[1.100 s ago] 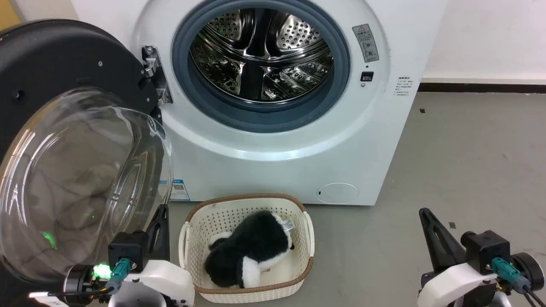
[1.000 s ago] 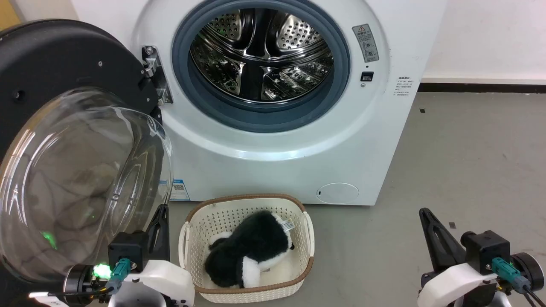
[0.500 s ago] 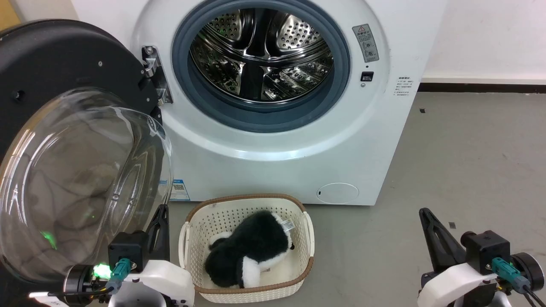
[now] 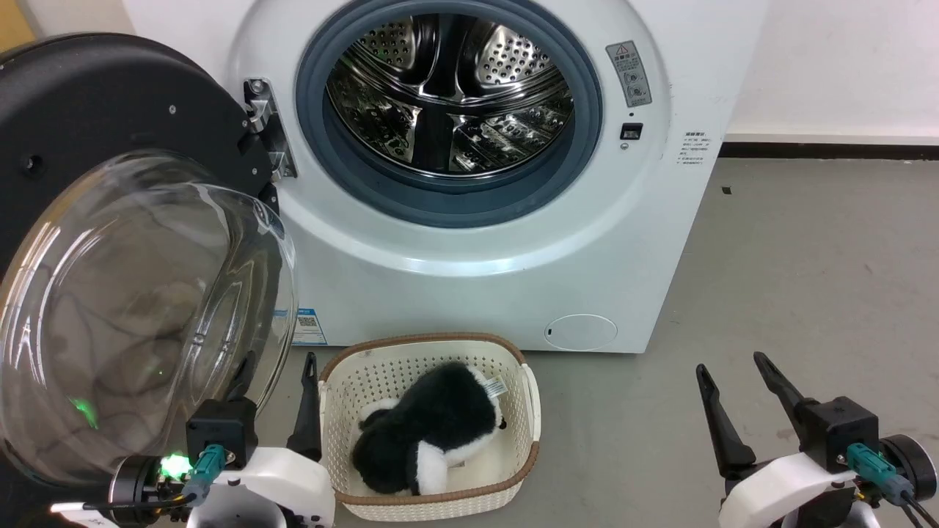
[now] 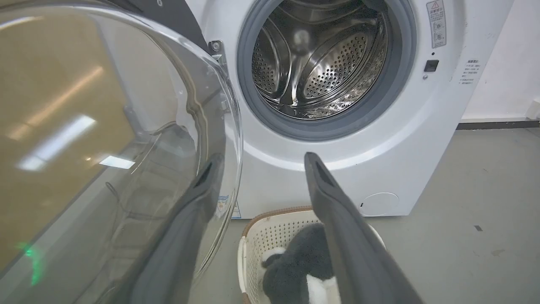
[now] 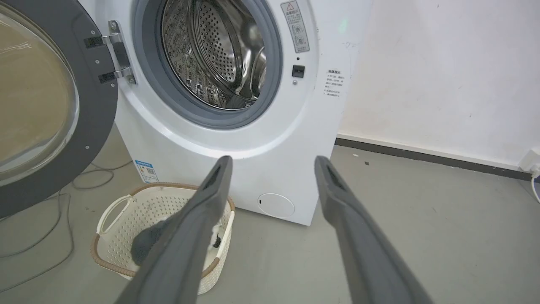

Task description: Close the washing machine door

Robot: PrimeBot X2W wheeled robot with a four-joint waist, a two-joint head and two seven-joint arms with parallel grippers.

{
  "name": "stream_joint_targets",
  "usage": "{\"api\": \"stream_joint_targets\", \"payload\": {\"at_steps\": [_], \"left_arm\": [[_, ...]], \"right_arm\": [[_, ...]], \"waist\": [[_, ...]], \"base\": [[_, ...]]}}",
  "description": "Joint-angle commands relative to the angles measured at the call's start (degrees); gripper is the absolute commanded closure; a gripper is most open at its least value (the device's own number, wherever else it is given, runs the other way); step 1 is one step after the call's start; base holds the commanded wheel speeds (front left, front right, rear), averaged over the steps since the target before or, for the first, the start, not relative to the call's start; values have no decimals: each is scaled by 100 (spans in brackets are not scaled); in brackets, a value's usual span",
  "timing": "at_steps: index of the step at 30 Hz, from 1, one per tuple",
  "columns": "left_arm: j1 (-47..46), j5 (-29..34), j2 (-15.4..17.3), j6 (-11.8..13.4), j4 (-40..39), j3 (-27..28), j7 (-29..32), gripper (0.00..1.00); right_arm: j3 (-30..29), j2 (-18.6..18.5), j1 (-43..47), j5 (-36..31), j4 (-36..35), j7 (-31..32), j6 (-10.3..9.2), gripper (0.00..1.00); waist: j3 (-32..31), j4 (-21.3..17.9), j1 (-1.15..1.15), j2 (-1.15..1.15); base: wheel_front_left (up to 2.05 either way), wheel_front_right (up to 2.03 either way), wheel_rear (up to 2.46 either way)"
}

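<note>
Hinges (image 4: 265,128) on the left flank of the washing machine (image 4: 477,293) carry the washing machine door (image 4: 110,103) swung wide. Its black ring and bulging glass window (image 4: 139,315) face the robot, and the steel drum (image 4: 447,95) lies bare. Nothing grips the door; it hangs on its hinges alone, well away from the opening it must cover.

Both arms sit low with their fingers pointing up toward the machine, which reads as a ready stance and not a grip. The left gripper (image 4: 279,367) has its jaws spread and holds nothing. It stands just beside the lower edge of the glass window. In the left wrist view one finger (image 5: 181,236) lines up with the rim of the glass, though whether they touch cannot be told. That nearness makes it the likely arm to push the door round.

The right gripper (image 4: 730,363), jaws likewise spread and empty, is over bare floor (image 4: 807,257), well apart from the door. A basket (image 4: 513,488) with a plush toy (image 4: 433,433) sits in front of the machine between the two grippers, probably below the door's sweep
</note>
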Motion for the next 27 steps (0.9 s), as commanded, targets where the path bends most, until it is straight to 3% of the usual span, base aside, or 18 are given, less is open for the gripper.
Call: {"api": "stream_joint_targets", "payload": {"at_steps": [1,10,11,12,13,27], "left_arm": [[1,-5,0,48,-4,-10,-51,0],[-5,12,12,201,-29,-54,-158,0],[-10,16,17,218,-38,-60,-170,13],[-18,21,25,236,-51,-66,-182,64],[-26,25,33,253,-66,-73,-194,100],[-356,45,294,446,-565,-65,-362,100]], "right_arm": [[-17,1,-9,21,7,-45,0,0],[-67,3,-22,97,7,-152,0,0],[-73,4,-24,110,8,-164,1,0],[-80,4,-25,122,9,-176,1,0],[-87,4,-27,132,10,-188,1,0],[-194,7,-44,256,5,-356,1,0]], "waist": [[2,1,0,0],[14,12,0,0],[15,16,0,0],[16,22,0,0],[17,28,0,0],[61,286,0,0]], "base": [[0,0,0],[0,0,0],[0,0,0],[0,0,0],[0,0,0],[0,0,0]]}}
